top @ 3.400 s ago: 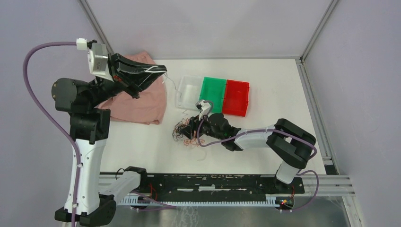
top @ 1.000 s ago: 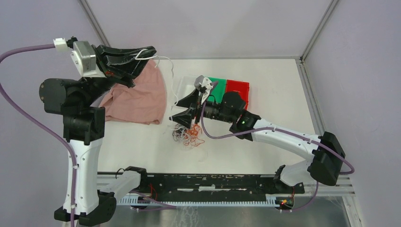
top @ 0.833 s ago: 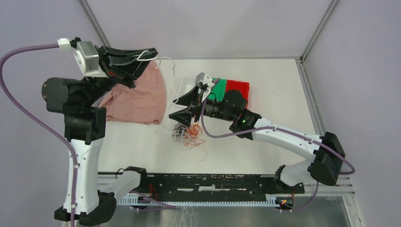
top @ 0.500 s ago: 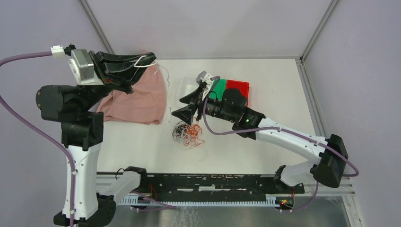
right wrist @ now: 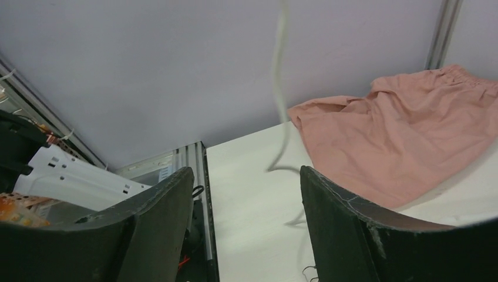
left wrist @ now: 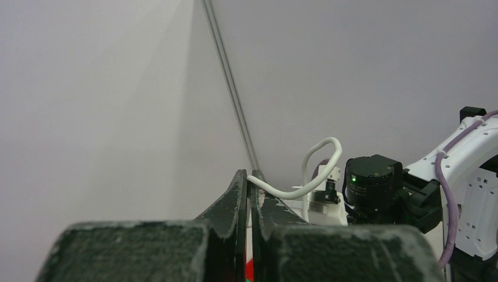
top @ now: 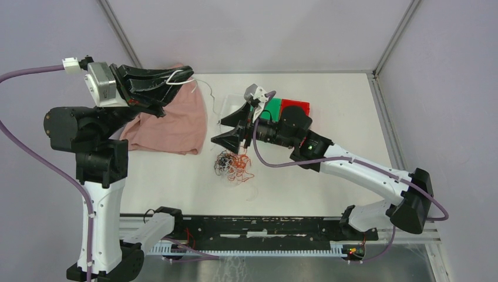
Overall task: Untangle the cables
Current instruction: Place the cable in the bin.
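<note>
A tangled clump of orange-red, black and white cables [top: 234, 166] lies on the white table in front of the bins. My left gripper [top: 189, 71] is raised high at the back left and is shut on one white cable [top: 175, 77]. The left wrist view shows that cable [left wrist: 296, 190] looping out from between the closed jaws of the left gripper [left wrist: 249, 175]. Its loose end [right wrist: 281, 88] hangs in front of my right gripper [right wrist: 244, 179]. The right gripper [top: 218, 131] hovers open above the clump with nothing between its fingers.
A pink cloth [top: 170, 123] lies at the back left under the left gripper, and also shows in the right wrist view [right wrist: 411, 129]. A clear bin [top: 231, 106], a green bin [top: 272, 109] and a red bin [top: 295, 115] stand side by side behind the right gripper.
The left gripper drew the white cable up and left, so its hanging end rose away from the clump. The right gripper, still open, lifted high and a little toward the back.
</note>
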Action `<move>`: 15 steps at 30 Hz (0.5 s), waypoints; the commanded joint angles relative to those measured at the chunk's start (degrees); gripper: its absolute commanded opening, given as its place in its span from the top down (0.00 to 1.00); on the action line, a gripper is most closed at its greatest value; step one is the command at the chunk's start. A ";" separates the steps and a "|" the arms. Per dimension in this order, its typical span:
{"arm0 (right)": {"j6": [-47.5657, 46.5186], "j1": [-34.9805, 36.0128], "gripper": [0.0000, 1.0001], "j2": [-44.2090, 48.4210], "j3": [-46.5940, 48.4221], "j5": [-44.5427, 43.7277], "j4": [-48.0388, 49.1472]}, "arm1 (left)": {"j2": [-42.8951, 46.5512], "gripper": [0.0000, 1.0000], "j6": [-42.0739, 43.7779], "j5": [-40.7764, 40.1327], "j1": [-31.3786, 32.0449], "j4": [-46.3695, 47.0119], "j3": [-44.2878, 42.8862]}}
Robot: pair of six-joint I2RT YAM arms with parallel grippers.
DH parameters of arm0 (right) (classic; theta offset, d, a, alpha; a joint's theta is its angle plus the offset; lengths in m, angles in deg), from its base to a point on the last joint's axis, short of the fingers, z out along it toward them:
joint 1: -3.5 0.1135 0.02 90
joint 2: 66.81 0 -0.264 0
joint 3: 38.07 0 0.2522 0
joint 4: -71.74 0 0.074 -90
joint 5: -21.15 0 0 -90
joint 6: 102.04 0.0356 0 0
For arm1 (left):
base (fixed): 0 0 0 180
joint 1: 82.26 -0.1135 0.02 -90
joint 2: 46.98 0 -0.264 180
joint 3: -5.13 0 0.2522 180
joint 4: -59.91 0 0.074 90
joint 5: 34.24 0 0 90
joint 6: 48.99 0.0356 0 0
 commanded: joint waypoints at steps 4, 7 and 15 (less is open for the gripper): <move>-0.29 0.08 0.34 -5.14 7.67 -5.64 0.05 | -0.01 0.97 -1.51 0.48 0.20 1.34 -0.27; -0.15 0.05 0.51 -5.83 8.04 -7.23 1.00 | 0.31 0.97 -1.53 0.72 0.17 1.35 0.07; 0.51 -0.48 0.99 -4.22 7.16 -9.22 1.51 | 2.69 0.97 -1.96 1.00 0.16 0.55 4.20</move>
